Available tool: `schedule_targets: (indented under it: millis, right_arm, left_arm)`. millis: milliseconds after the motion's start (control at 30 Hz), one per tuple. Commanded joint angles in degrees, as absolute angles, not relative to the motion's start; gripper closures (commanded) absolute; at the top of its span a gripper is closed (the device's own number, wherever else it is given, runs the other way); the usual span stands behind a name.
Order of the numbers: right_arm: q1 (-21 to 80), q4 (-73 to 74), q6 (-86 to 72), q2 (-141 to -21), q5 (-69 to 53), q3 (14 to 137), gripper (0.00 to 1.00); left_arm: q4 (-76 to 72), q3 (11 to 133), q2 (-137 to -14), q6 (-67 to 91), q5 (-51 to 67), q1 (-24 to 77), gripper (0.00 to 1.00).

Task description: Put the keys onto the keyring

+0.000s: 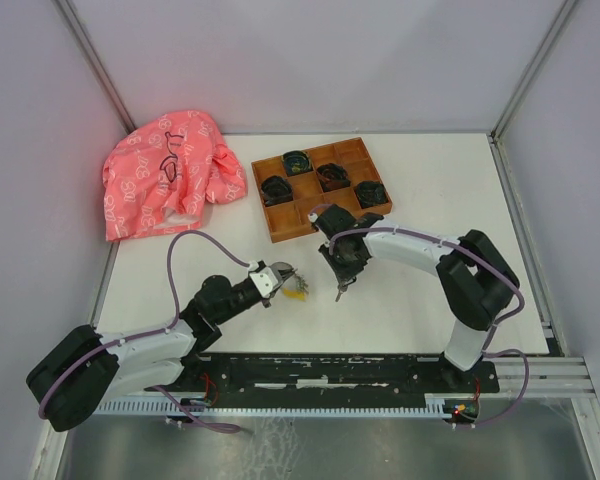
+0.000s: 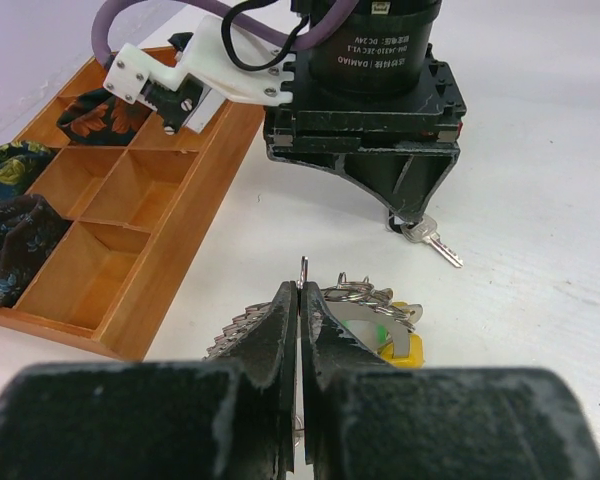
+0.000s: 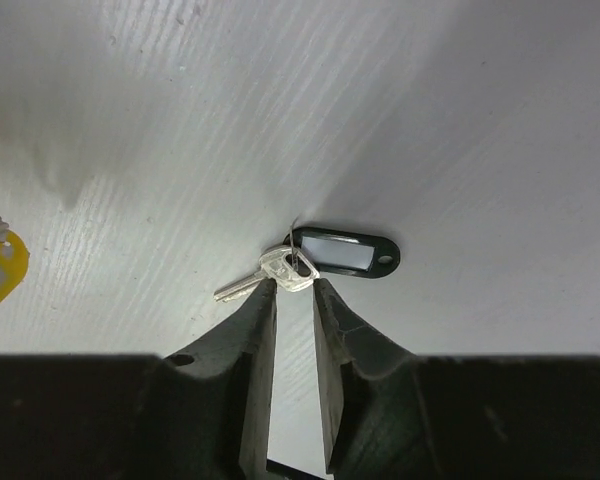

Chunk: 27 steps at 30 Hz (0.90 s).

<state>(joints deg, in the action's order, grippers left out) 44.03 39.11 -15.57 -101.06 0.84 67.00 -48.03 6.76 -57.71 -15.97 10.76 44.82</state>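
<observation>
On my left, my left gripper [image 2: 302,300] is pressed together on the thin wire of the keyring [image 2: 365,298]. Its green tag [image 2: 380,330] and yellow tag [image 2: 408,352] lie just beside the fingers.

A little to the right, my right gripper [image 3: 293,290] stands over the key [image 3: 270,275] with the black tag [image 3: 345,252], which lies flat on the table [image 3: 460,120]. The fingers are slightly apart on both sides of the key's head, and it seems they do not pinch it yet.

So the step in hand is picking up this key. Next I must close on the head, lift, and bring its hole exactly to the ring's wire. The blue key I cannot find.

Behind, the wooden tray [image 1: 292,218] holds dark coiled bundles [image 1: 297,161] in four compartments; the others are bare.
</observation>
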Motion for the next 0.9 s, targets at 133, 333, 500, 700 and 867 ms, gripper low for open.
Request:
schedule_targets:
  millis: [133,333,500,700,867]
  right_arm:
    - [43.4,40.6,-16.0,-104.1,0.0,72.0,0.73]
    - [43.1,41.4,-16.0,-105.1,0.0,72.5,0.77]
    - [43.1,41.5,-15.7,-105.5,0.2,72.6,0.78]
    - [43.1,41.1,-15.6,-106.3,0.0,72.4,0.8]
    - [43.1,40.8,-15.6,-107.0,0.0,72.4,0.82]
  left_arm:
    - [-49.8,8.9,-58.0,-15.5,9.8,44.8,0.97]
    - [-49.4,9.1,-57.9,-15.6,9.6,44.8,0.97]
    - [-49.2,9.2,-58.3,-15.6,9.6,44.8,0.97]
    - [-49.1,9.2,-58.2,-15.6,9.6,44.8,0.97]
    - [-49.1,9.2,-58.1,-15.6,9.8,44.8,0.97]
